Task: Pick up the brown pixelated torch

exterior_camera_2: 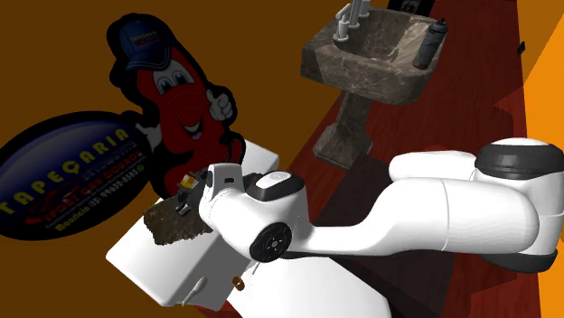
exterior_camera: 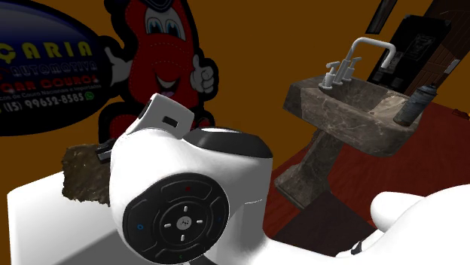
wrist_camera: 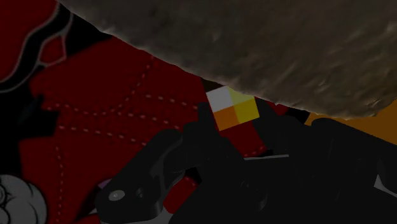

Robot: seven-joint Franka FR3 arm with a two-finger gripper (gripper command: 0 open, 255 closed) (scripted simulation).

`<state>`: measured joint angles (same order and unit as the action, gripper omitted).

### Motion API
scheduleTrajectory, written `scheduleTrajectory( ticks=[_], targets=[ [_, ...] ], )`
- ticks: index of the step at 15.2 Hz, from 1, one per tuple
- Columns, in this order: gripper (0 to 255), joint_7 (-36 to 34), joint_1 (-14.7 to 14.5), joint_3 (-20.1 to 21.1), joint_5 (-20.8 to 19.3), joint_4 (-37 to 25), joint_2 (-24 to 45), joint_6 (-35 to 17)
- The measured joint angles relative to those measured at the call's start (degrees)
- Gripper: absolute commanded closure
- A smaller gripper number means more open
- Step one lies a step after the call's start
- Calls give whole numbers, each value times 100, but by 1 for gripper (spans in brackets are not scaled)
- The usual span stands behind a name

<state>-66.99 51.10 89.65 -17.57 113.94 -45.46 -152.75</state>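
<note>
The torch's blocky tip (wrist_camera: pixel 232 108), in white, yellow and orange squares, sticks out between my black fingers; its shaft is hidden by them. My gripper (wrist_camera: pixel 238 125) appears shut on the torch and points level toward the red mascot wall. In the second exterior view the gripper (exterior_camera_2: pixel 185 196) hovers just over a rough brown rock-like slab (exterior_camera_2: pixel 172 224), with the torch's orange tip (exterior_camera_2: pixel 188 180) showing above it. In the shoulder view the white arm hides the hand, apart from a black part beside the slab (exterior_camera: pixel 81 177).
The slab lies on a white table (exterior_camera_2: pixel 149 264). Behind stands a wall poster with a red mascot (exterior_camera_2: pixel 181 99). A stone pedestal sink (exterior_camera: pixel 354 113) with a faucet (exterior_camera: pixel 354 59) and a dark bottle (exterior_camera: pixel 414 104) stands at the shoulder view's right.
</note>
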Motion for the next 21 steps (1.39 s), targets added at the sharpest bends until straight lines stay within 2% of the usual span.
scheduleTrajectory(
  ticks=[7,21],
  targets=[
    [255,37,-34,-33,-3,-25,34,60],
    [255,578,-234,-421,-45,-598,476,700]
  ],
)
